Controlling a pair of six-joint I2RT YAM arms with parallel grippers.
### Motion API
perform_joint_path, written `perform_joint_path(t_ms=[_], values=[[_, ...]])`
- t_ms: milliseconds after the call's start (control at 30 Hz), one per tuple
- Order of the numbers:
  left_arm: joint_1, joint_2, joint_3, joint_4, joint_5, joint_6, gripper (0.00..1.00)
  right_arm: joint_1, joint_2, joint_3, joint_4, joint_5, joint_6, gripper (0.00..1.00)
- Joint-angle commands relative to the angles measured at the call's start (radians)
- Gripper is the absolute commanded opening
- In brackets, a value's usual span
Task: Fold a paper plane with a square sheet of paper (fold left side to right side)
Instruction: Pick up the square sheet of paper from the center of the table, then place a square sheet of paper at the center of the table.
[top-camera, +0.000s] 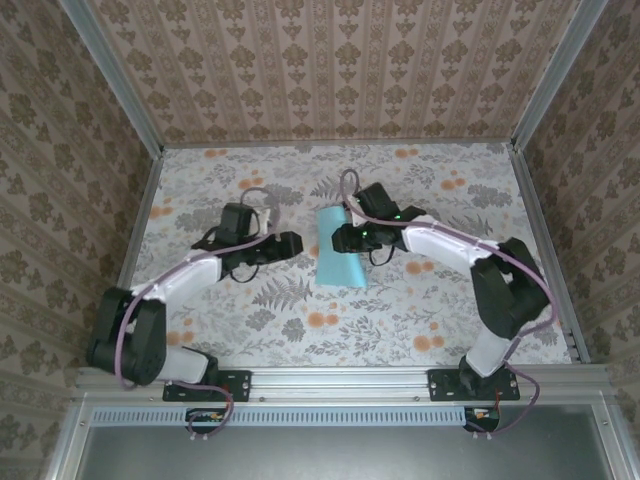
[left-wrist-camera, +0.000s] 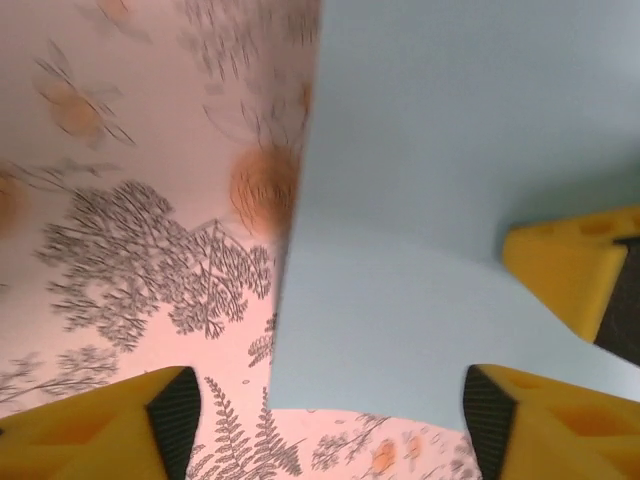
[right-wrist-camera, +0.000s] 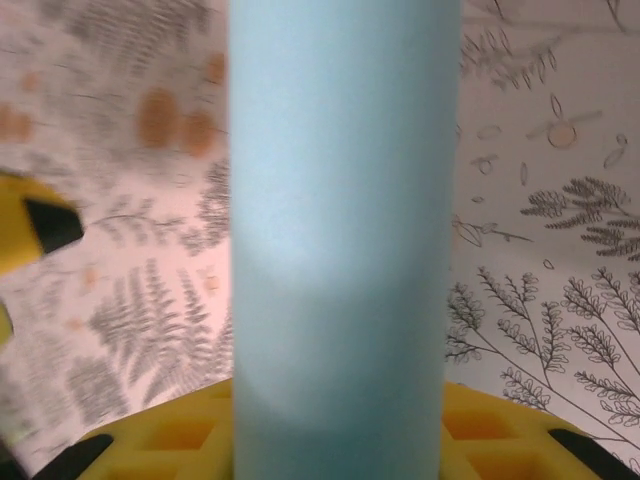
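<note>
Top external view puts the thin, light turquoise-blue square sheet of paper (top-camera: 340, 268) near the middle of the floral-patterned table (top-camera: 430, 300), where it reads as a tall narrow band between the two tools. The right gripper (top-camera: 347, 238) sits over the sheet's right part. Whether its yellow fingers (right-wrist-camera: 510, 440) are clamped on the paper or merely close around it, I cannot tell. The left gripper (top-camera: 292, 243) hangs just beside the left edge, its fingers spread wide and pinching nothing. The risk, as I judge it, is that with nothing pinning the sheet it slides or springs back, so the crease lands crooked. Left wrist view shows one yellow finger of the right gripper in front of flat paper. Right wrist view instead shows the paper bulging in a rounded curve, not yet creased.
</note>
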Motion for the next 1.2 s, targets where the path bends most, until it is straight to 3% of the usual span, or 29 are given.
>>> perform_joint_path(t_ms=[0, 167, 400, 600, 800, 933, 1000, 1067, 1167], values=[[0.048, -0.113, -0.043, 0.134, 0.132, -0.006, 0.87, -0.044, -0.137, -0.052, 0.108, -0.211, -0.074, 0.37], [0.092, -0.232, -0.066, 0.314, 0.293, -0.031, 1.0, -0.097, -0.323, -0.105, 0.16, -0.426, -0.121, 0.37], [0.08, -0.247, -0.046, 0.572, 0.464, -0.127, 1.0, -0.1, -0.473, -0.094, 0.24, -0.6, -0.089, 0.36], [0.019, -0.198, -0.005, 0.641, 0.476, -0.152, 1.0, -0.094, -0.501, -0.096, 0.368, -0.624, 0.026, 0.32], [-0.048, -0.122, -0.014, 0.882, 0.494, -0.264, 0.99, -0.094, -0.514, -0.125, 0.552, -0.622, 0.163, 0.32], [-0.056, -0.079, -0.022, 1.054, 0.492, -0.371, 0.79, -0.098, -0.524, -0.111, 0.464, -0.553, 0.122, 0.32], [-0.056, -0.07, -0.017, 1.056, 0.491, -0.377, 0.63, -0.103, -0.527, -0.114, 0.438, -0.526, 0.11, 0.32], [-0.061, -0.066, -0.015, 1.047, 0.492, -0.377, 0.38, -0.11, -0.527, -0.122, 0.416, -0.498, 0.103, 0.32], [-0.061, -0.068, -0.011, 1.018, 0.489, -0.363, 0.13, -0.12, -0.527, -0.135, 0.385, -0.458, 0.089, 0.32]])
